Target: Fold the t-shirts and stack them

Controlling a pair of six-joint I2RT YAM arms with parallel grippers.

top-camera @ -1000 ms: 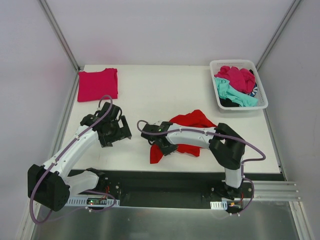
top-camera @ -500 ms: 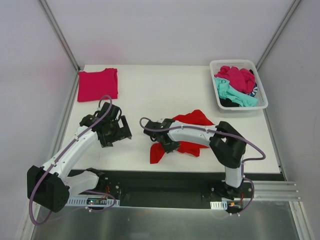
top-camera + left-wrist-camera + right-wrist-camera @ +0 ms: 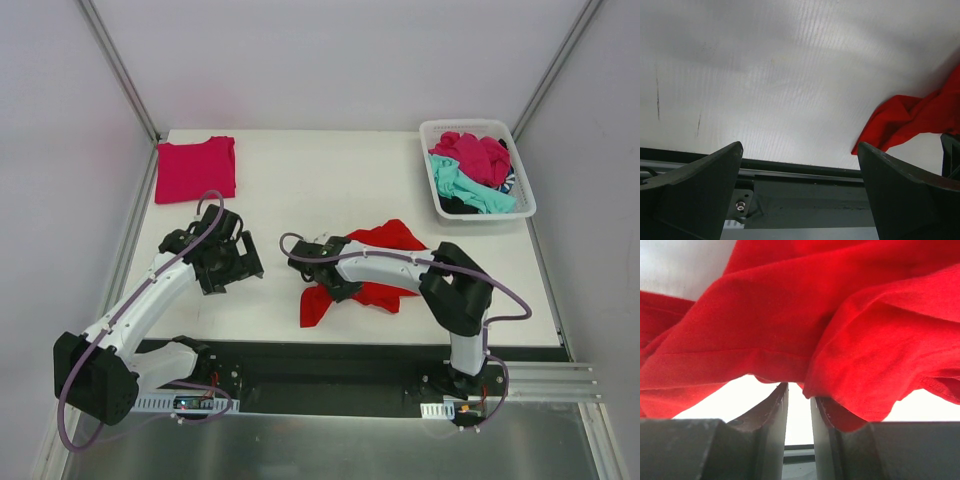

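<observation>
A bright red t-shirt [image 3: 385, 240] lies crumpled on the white table, right of centre. It fills the right wrist view [image 3: 840, 315]. My right gripper [image 3: 325, 283] is at the shirt's front edge, its fingers nearly together with a fold of red cloth over the tips [image 3: 799, 390]. My left gripper [image 3: 235, 270] is open and empty above the bare table, left of the shirt. Its wrist view shows the shirt's corner [image 3: 910, 120] beside the right finger. A folded magenta-pink t-shirt [image 3: 195, 168] lies at the far left corner.
A white lattice basket [image 3: 527, 200] at the far right holds magenta [image 3: 475, 153], teal [image 3: 465, 185] and dark shirts. The table's front edge and a dark rail [image 3: 805, 200] run just below the left gripper.
My right gripper has shifted a little to the right. The left arm has hardly moved.
</observation>
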